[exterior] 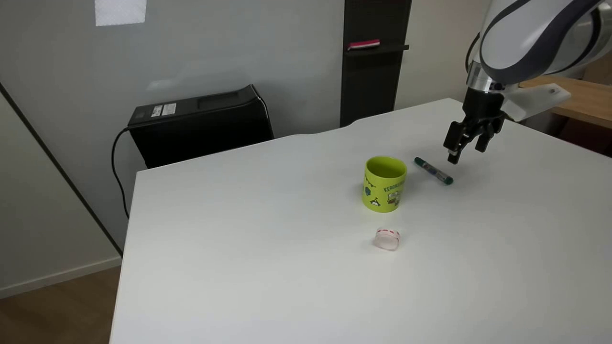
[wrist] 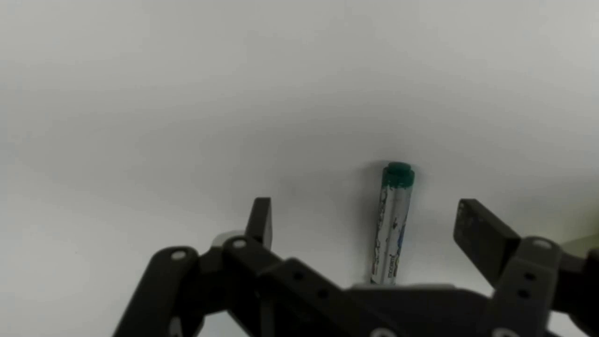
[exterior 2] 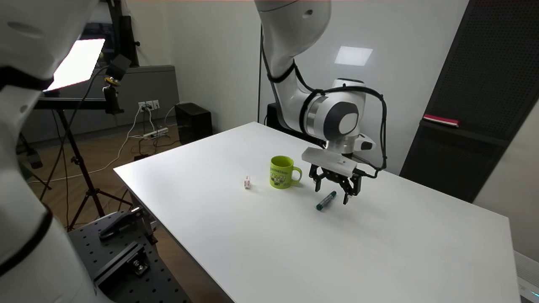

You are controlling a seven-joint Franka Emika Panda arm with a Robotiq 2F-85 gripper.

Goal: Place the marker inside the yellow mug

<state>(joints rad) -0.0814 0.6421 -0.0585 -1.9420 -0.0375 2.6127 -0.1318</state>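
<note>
Gripper, spread wide and empty, hides the marker's near end in the wrist view, which crops the mug. In an exterior view the marker lies right of the mug, slanting lengthwise far-left to near-right.

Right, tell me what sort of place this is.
Probably a robotics lab or workroom, judging by the robot arm over a white table, the dark perforated plate and the tripod standing on the floor.
</note>
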